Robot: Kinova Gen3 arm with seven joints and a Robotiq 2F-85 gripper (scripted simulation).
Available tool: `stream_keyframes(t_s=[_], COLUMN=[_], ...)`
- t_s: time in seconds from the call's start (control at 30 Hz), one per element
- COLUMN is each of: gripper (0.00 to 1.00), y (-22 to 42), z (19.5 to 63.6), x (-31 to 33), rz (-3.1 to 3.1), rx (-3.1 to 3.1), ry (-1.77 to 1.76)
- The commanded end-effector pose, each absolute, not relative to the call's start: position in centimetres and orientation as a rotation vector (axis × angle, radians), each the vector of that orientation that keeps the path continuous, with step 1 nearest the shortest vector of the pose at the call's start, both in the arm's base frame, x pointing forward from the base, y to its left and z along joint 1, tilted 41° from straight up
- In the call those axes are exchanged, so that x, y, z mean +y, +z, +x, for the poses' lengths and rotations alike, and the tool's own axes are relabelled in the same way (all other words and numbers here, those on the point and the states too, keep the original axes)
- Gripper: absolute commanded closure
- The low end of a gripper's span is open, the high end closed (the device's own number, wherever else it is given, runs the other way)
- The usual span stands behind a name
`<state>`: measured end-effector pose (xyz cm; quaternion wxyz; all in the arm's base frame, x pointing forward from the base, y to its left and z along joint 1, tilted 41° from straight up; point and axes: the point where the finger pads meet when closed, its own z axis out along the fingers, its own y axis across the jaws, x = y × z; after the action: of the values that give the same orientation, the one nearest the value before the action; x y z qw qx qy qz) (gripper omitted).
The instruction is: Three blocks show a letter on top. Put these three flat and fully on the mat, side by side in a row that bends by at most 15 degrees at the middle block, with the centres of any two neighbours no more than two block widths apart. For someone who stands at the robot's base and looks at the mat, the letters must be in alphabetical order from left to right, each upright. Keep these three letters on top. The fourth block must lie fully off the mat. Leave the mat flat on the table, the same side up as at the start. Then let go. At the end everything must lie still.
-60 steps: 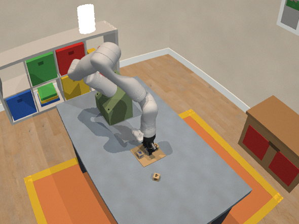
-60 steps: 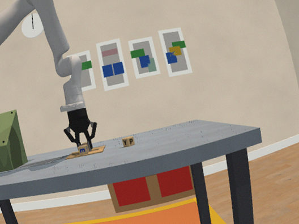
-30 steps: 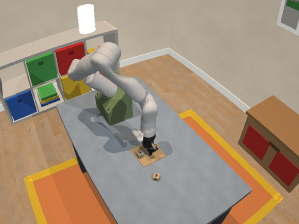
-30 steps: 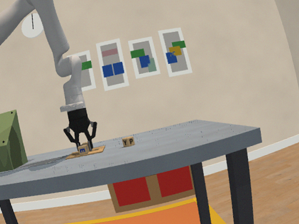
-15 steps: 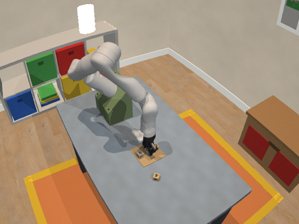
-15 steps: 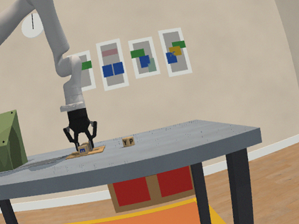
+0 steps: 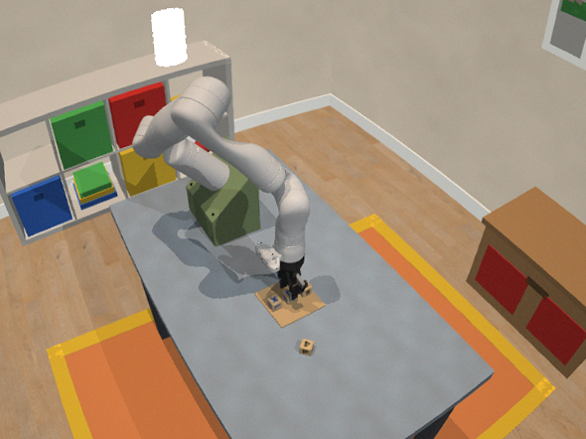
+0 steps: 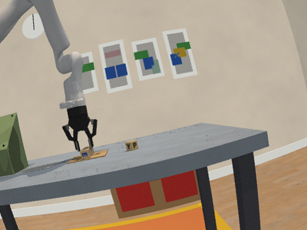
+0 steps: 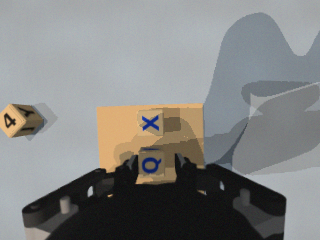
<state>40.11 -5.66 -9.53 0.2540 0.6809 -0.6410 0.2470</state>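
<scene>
White seven-joint arm [image 7: 237, 153] reaches forward, elbow bent, wrist vertical. Black two-finger gripper [image 8: 83, 145] points straight down, fingers [image 8: 76, 144] parted, gripping nothing.
</scene>
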Motion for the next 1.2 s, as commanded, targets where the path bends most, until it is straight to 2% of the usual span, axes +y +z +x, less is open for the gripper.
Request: stream_keyframes(t_s=[0.0,0.6,0.63,1.17], gripper=[0.54,0.54,0.00,0.00], y=[-8.1,-4.4,-4.4,-4.4], z=[40.7,40.6,40.6,40.6], x=[-4.2,-1.0,-1.0,-1.0], rz=[1.865,1.865,1.865,1.865], rx=[-1.753,-1.753,-1.753,-1.753], ry=[0.682,0.682,0.682,0.682])
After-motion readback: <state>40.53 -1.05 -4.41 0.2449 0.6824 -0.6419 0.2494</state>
